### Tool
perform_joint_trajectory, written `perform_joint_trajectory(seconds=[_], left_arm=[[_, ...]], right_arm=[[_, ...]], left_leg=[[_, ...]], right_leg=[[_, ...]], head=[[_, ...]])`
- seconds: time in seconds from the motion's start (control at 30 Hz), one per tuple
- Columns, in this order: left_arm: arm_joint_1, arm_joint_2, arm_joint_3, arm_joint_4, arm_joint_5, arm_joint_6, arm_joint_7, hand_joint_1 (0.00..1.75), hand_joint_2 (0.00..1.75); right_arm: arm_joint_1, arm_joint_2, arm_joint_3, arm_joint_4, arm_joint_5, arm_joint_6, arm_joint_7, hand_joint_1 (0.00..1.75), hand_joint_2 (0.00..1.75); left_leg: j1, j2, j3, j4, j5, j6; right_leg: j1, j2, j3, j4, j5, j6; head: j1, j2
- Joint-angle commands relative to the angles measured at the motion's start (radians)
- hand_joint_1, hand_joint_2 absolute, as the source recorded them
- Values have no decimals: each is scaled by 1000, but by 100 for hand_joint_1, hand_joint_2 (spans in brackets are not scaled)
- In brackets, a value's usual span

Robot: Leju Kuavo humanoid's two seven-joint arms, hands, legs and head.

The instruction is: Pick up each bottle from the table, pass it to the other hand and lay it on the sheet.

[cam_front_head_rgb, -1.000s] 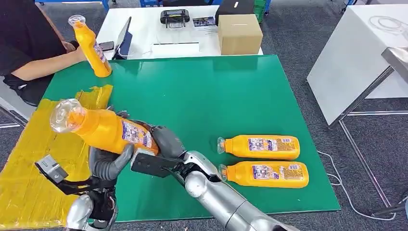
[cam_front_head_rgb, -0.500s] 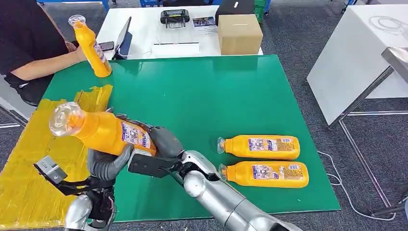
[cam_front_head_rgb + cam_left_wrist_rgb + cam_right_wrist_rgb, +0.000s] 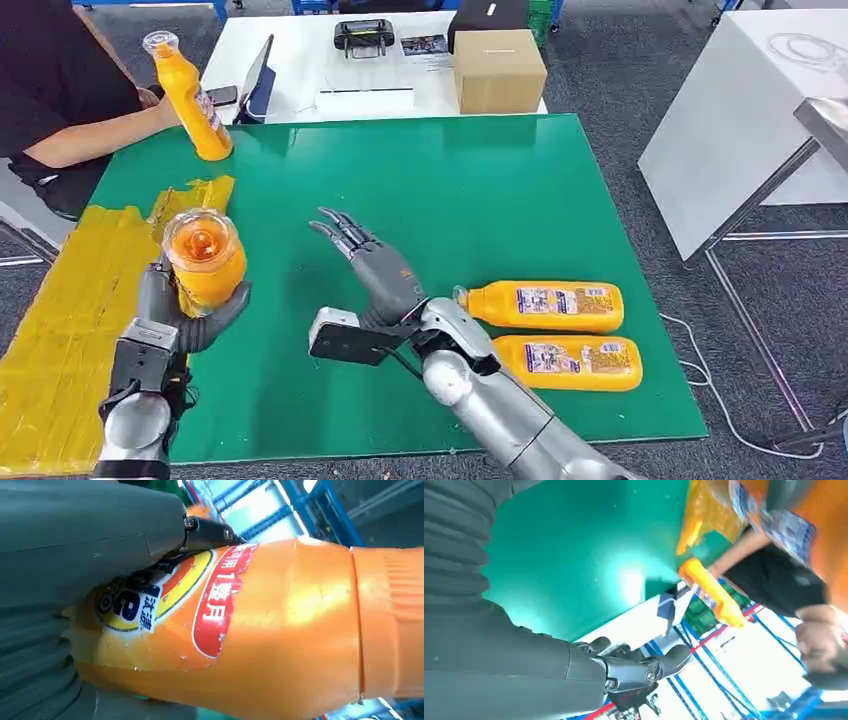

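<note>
My left hand (image 3: 185,310) grips an orange bottle (image 3: 204,262), cap end towards the camera, above the edge where the yellow sheet (image 3: 70,310) meets the green table (image 3: 440,200). The left wrist view shows the bottle's (image 3: 260,630) label against my palm (image 3: 75,580). My right hand (image 3: 375,265) hangs open over the green table, fingers spread and empty, apart from the bottle. Two more orange bottles lie on their sides at the right: one (image 3: 540,305) farther, one (image 3: 565,362) nearer. A person at the far left holds a fourth bottle (image 3: 187,95) upright.
The person's arm (image 3: 95,135) reaches in over the table's far left corner. A white table behind carries a cardboard box (image 3: 498,70), a laptop (image 3: 256,78) and a controller (image 3: 363,35). Another white table (image 3: 740,120) stands to the right.
My right hand let go of the bottle and drew back to the right, opening. My left hand now holds the bottle alone and has turned it cap-first towards the camera.
</note>
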Motion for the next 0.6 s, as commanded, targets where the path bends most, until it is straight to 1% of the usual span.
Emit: perform_joint_trajectory(seconds=[0.03, 0.07, 0.1, 0.13, 0.17, 0.2, 0.23, 0.27, 0.3, 0.33, 0.37, 0.4, 0.43, 0.47, 0.53, 0.57, 0.6], left_arm=[[31, 204, 234, 267, -457, 351, 25, 175, 175], [35, 215, 252, 301, -468, 357, 16, 175, 175], [43, 235, 267, 350, -497, 356, 18, 175, 175], [44, 246, 273, 388, -527, 357, 24, 175, 175], [39, 246, 280, 414, -533, 366, 16, 175, 175], [38, 246, 280, 422, -533, 364, 15, 175, 175], [40, 261, 271, 449, -578, 342, 43, 175, 175], [39, 273, 264, 477, -613, 333, 57, 175, 175], [32, 288, 259, 531, -656, 329, 77, 175, 175], [23, 299, 256, 573, -677, 328, 84, 175, 175], [13, 307, 253, 614, -712, 347, 95, 175, 175], [1, 313, 253, 662, -711, 331, 94, 175, 175], [-3, 319, 248, 689, -729, 334, 94, 175, 175], [-10, 323, 249, 723, -732, 324, 89, 175, 175], [-39, 331, 241, 781, -743, 323, 87, 175, 175], [-54, 331, 244, 808, -728, 311, 77, 175, 175], [-55, 333, 245, 817, -723, 314, 73, 175, 175]], right_arm=[[50, -265, -85, -258, -80, 113, -49, 0, 175], [58, -279, -82, -262, -79, 120, -54, 0, 175], [66, -298, -63, -268, -75, 139, -66, 0, 175], [76, -305, -54, -273, -75, 141, -68, 0, 175], [83, -308, -45, -278, -75, 142, -64, 0, 175], [84, -309, -40, -279, -74, 142, -66, 0, 175], [83, -315, -24, -284, -68, 143, -70, 0, 175], [84, -320, -13, -290, -67, 142, -70, 0, 175], [79, -326, 0, -293, -67, 142, -70, 0, 175], [70, -328, 8, -291, -70, 145, -70, 0, 175], [64, -328, 14, -289, -75, 148, -68, 0, 175], [53, -331, 19, -285, -80, 157, -59, 0, 175], [44, -337, 24, -281, -83, 164, -54, 0, 175], [31, -349, 26, -279, -89, 177, -47, 0, 175], [-7, -356, 31, -278, -117, 204, -36, 0, 175], [-14, -363, 30, -287, -119, 207, -34, 0, 175], [-16, -368, 29, -292, -120, 210, -31, 0, 175]], left_leg=[[0, 0, 7, -2, -2, 1], [0, 1, 8, -3, -2, 1], [0, 4, 12, -5, -3, 1], [-1, 2, 6, -3, -1, 0], [0, 3, 11, -6, -2, 0], [0, 2, 12, -5, -3, 0], [0, 0, 10, -4, -3, 1], [0, 0, 4, -2, -1, 0], [0, 1, 3, -1, -1, 0], [-1, 2, 6, -2, -2, 0], [-1, 1, 3, -2, -1, 0], [1, 1, 8, -2, -4, 0], [0, 0, 4, -2, -2, 0], [0, 1, 6, -2, -2, 0], [-1, 2, 4, -1, -2, 1], [0, 2, 5, -1, -3, 1], [0, 2, 2, 0, -1, 0]], right_leg=[[1, -1, 8, -3, -2, -1], [0, 0, 8, -4, -1, -1], [1, 3, 13, -6, -1, -1], [0, 2, 6, -3, -1, -1], [0, 2, 11, -6, -1, -1], [1, 1, 12, -6, -2, -2], [1, -1, 11, -4, -3, -1], [0, 0, 5, -2, -1, -1], [0, 1, 3, -1, -1, -1], [0, 2, 5, -2, -2, -1], [-1, 0, 2, -1, -1, -1], [1, 0, 9, -3, -4, -2], [0, 0, 4, -2, -2, -1], [1, 1, 6, -2, -2, -2], [0, 1, 3, -1, -1, -1], [1, 1, 6, -1, -2, -1], [0, 1, 2, 0, -1, -1]], head=[[0, 0], [0, 0], [0, 0], [0, 0], [0, 0], [-1, 0], [0, 0], [0, 0], [0, 0], [0, 0], [0, 0], [0, 0], [0, 0], [0, 0], [0, 0], [0, 0], [0, 0]])
